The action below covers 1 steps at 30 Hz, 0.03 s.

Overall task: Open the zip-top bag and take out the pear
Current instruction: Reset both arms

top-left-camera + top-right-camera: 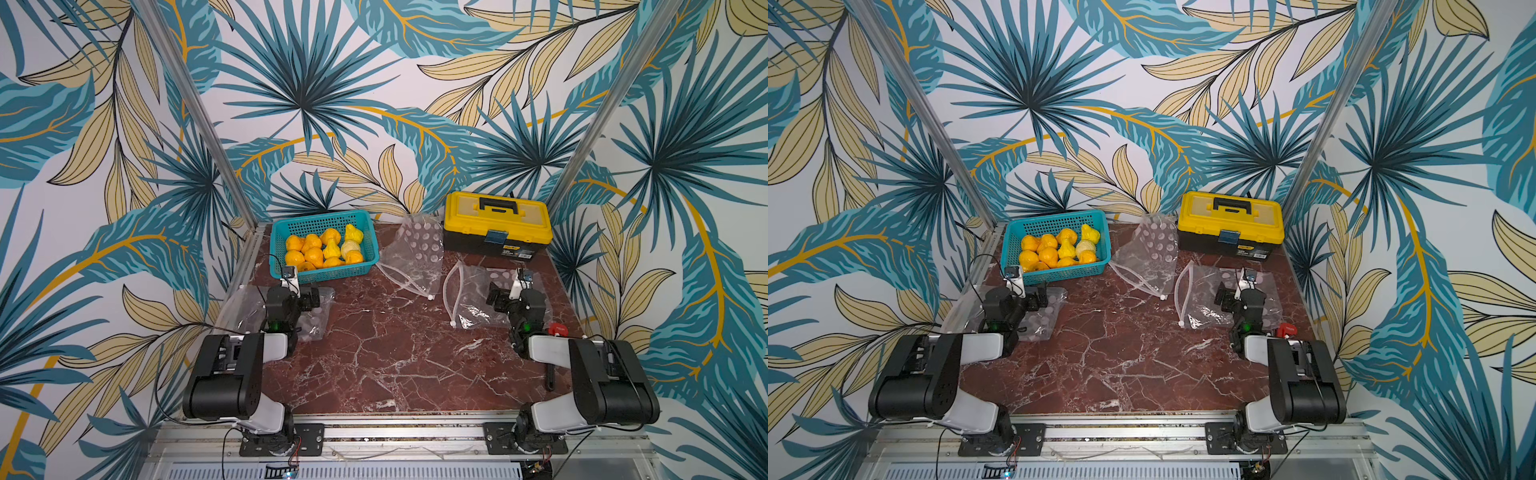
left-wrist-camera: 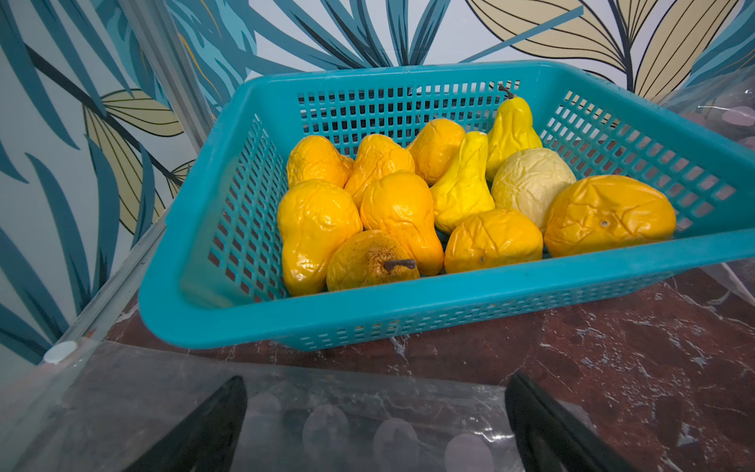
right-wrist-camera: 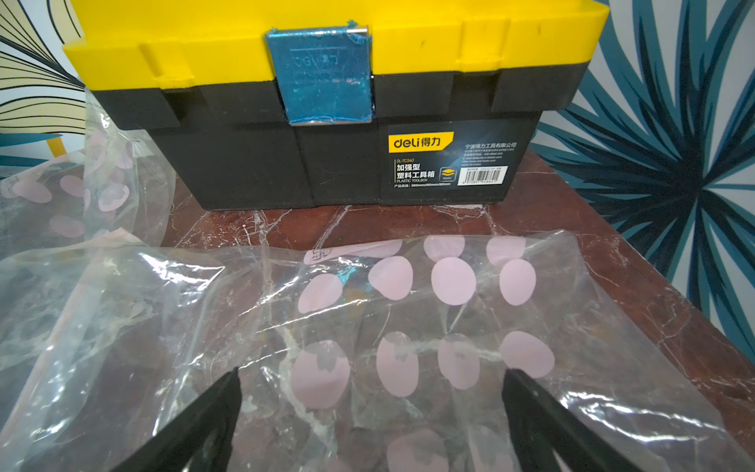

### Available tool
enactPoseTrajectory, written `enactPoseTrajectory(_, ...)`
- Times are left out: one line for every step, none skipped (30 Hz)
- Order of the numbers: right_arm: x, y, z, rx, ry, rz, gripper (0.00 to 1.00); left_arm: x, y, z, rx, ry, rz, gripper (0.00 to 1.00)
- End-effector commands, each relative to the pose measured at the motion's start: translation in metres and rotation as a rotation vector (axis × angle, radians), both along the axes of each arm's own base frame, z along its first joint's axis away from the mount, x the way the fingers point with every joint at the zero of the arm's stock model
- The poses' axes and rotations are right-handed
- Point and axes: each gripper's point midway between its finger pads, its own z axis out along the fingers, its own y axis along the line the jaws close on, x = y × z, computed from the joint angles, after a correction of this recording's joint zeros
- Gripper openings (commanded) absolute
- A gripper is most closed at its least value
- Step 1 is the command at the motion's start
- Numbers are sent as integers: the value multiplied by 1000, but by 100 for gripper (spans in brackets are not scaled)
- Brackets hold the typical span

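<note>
The left arm hides part of the left bag (image 1: 320,320), seemingly empty.

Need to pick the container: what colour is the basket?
Teal basket, clearest in the left wrist view.

A dark red marble tabletop (image 1: 374,357) with white veins fills the lower middle of both top views. At upper right of the tabletop stands a closed toolbox (image 1: 496,224), yellow lid over a black base, with a black handle and a blue front latch (image 3: 325,75). A small red object (image 1: 557,329) lies near the tabletop's right edge. Walls (image 1: 374,83) carry blue and tan leaf wallpaper.
</note>
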Motion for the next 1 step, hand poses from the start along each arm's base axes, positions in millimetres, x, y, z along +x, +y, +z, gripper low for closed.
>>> enactPoseTrajectory(-2, 1, 1, -16, -7, -2, 100, 0, -1, 4, 21, -24, 4, 99)
